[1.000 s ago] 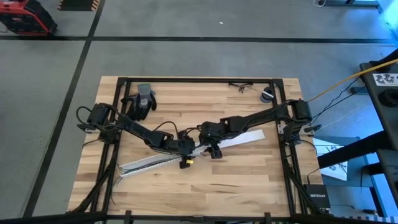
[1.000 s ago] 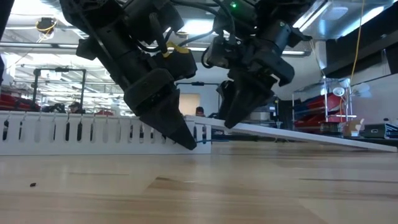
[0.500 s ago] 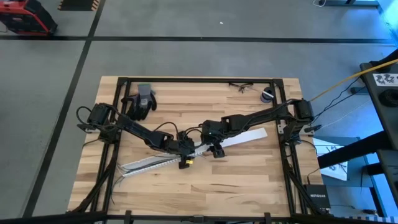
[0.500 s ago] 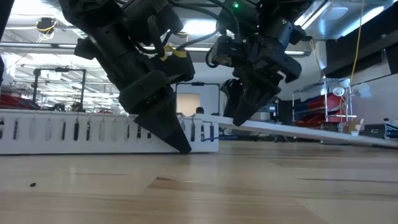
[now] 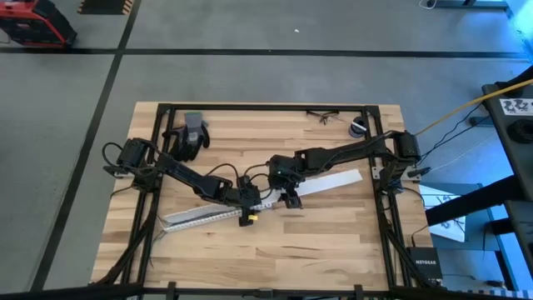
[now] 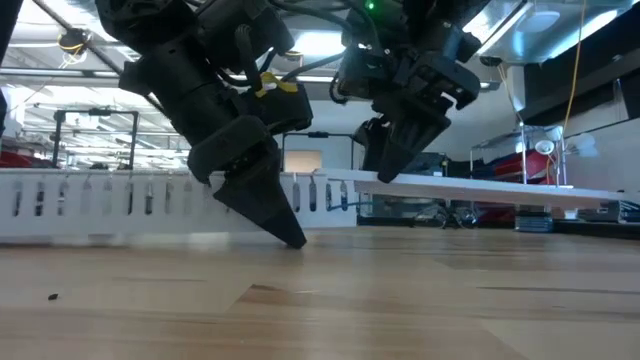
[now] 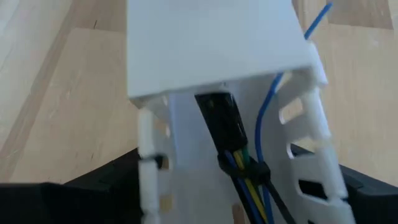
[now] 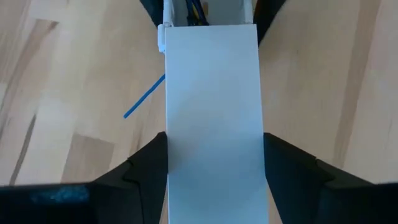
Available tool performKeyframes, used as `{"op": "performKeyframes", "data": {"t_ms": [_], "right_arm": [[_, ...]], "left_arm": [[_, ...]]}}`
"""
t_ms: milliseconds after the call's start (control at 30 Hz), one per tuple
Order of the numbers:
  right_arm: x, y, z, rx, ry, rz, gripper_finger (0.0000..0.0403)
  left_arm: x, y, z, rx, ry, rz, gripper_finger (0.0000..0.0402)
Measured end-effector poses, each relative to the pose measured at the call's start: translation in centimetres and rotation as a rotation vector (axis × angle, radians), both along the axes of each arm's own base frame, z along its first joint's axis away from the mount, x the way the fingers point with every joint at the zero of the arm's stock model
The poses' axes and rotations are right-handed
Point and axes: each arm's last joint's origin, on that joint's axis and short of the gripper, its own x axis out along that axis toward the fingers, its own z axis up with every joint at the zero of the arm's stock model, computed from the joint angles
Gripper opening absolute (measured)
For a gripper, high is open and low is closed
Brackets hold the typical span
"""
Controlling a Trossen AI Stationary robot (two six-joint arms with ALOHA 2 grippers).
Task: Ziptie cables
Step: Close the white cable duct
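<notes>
Left pincer (image 5: 249,215) sits mid-counter in the high view, clamped across the white slotted channel (image 5: 200,216) near its inner end. Right pincer (image 5: 289,198) is just beside it, gripping the flat white cover strip (image 5: 331,182) that runs off toward the right side of the wooden counter (image 5: 275,250). A grey-and-black glove (image 5: 190,135) lies near the far left corner, with glasses (image 5: 322,116) and a small round object (image 5: 358,128) near the far right corner — all well apart from the arms.

Low view: left pincer (image 6: 262,205) points down, tip touching or just above the counter (image 6: 400,300) — cannot tell which — with the slotted channel (image 6: 110,200) running behind it. Right pincer (image 6: 395,160) is higher, holding the cover strip (image 6: 490,190) roughly level and clear of the counter.

Left wrist view: slotted channel (image 7: 242,155) sits between this arm's dark fingers (image 7: 93,186), so the grip is on the channel walls. The cables (image 7: 239,168) lie inside the channel — a black connector with yellow, blue and dark wires bundled together, plus one thin blue wire (image 7: 292,68) arcing up and out. The cover strip (image 7: 211,43) overlaps the channel's far end.

Right wrist view: cover strip (image 8: 211,118) fills the gap between this arm's fingers (image 8: 143,168), held on both edges. Cable ends (image 8: 196,6) show just past the strip's far end; a blue wire (image 8: 144,96) sticks out sideways over the counter.
</notes>
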Motion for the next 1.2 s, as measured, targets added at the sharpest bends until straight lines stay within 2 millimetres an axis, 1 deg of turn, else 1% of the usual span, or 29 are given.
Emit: {"op": "performKeyframes", "data": {"t_ms": [133, 233, 333, 533, 767, 867, 933, 1200], "right_arm": [[-0.2, -0.9, -0.1, 0.007, 0.021, -0.019, 0.0221], [-0.1, -1.3, -0.1, -0.084, 0.014, -0.054, 0.0221], [0.0, -1.4, 0.0, -0.133, -0.007, -0.039, 0.0221], [-0.1, -1.4, 0.3, -0.12, -0.014, -0.036, 0.0221], [-0.2, -1.6, 0.7, -0.282, -0.03, -0.093, 0.0221], [-0.1, -1.5, 0.8, -0.301, -0.044, -0.099, 0.0221], [-0.1, -1.3, 0.8, -0.317, -0.048, -0.073, 0.0221], [-0.3, -1.0, 2.5, -0.202, -0.005, 0.034, 0.022]], "left_arm": [[-0.1, -0.3, 0.0, 0.019, 0.003, -0.025, 0.0297], [-0.1, -0.3, 0.0, 0.009, 0.006, -0.008, 0.0297], [-0.1, -0.1, -0.1, 0.001, 0.006, 0.007, 0.0298], [-0.1, -0.1, -0.1, -0.001, 0.006, 0.005, 0.0298], [-0.1, 0.1, -0.1, -0.001, 0.007, 0.031, 0.0298], [-0.1, 0.2, -0.2, 0.001, 0.01, 0.04, 0.0298], [-0.1, 0.3, -0.2, 0.001, 0.011, 0.04, 0.0298], [0.0, 0.3, 0.0, -0.012, 0.007, 0.025, 0.0298]]}}
